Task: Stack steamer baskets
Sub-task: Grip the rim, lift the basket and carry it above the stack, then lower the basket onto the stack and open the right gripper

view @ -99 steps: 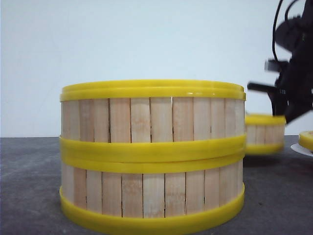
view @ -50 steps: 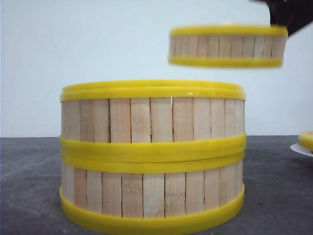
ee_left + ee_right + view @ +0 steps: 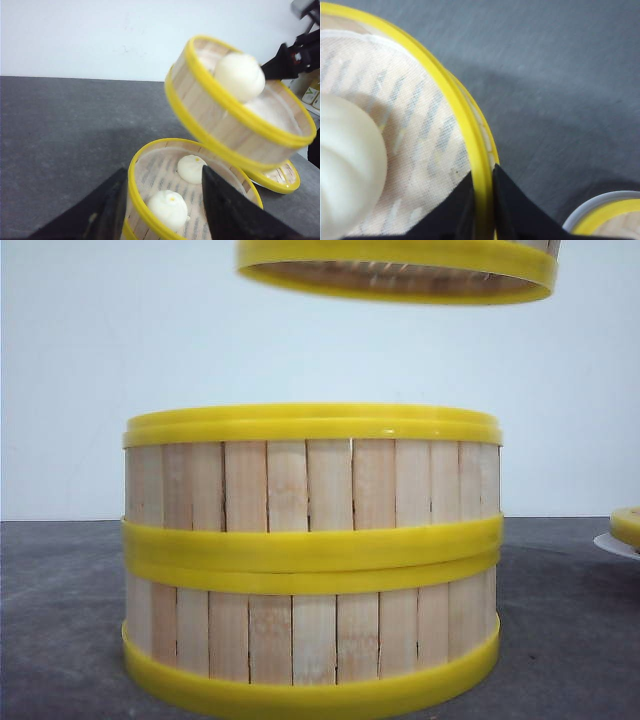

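right gripper (image 3: pixel 482 200) fingers pinched nearly together, left gripper (image 3: pixel 162 200) fingers spread apart

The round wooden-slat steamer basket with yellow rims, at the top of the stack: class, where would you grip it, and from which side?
Grip the open top basket by its thin wall just under the yellow top rim, coming from above with one finger inside and one outside. The whole basket is too wide to span, and the two white buns sit away from the edge. The right pincer holds the lifted basket this way.

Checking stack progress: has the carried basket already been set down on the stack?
No: the carried basket hangs in the air above the stack, with a clear gap between them.
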